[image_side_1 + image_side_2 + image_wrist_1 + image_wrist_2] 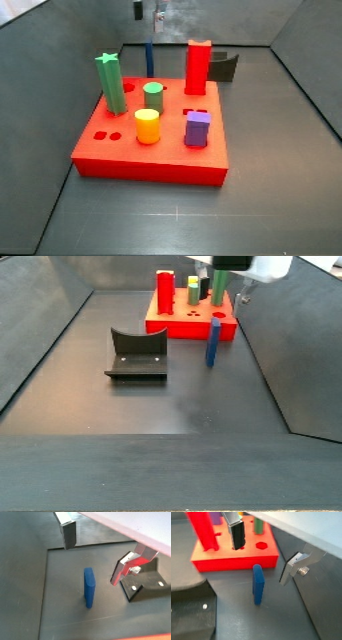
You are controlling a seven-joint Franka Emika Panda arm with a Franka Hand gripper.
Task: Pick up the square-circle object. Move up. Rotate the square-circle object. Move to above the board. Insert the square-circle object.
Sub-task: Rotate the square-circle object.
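Observation:
The square-circle object is a slim dark-blue peg that stands upright on the dark floor in both wrist views [89, 587] [258, 584] and in both side views [148, 55] [213, 344]. It stands just off one edge of the board [234, 558] [154, 150] [187, 324], a thick red slab with shaped holes. My gripper [91, 564] [260, 565] [221, 288] is open and empty, above the peg. Its fingers [69, 534] [294, 568] stand on either side of the peg and well clear of its top.
On the board stand a tall red post [198, 65], a green star peg [111, 80], a green cylinder [154, 97], a yellow cylinder [147, 125] and a short purple block [198, 128]. The fixture [136, 356] [143, 582] stands beside the peg. Dark walls enclose the floor.

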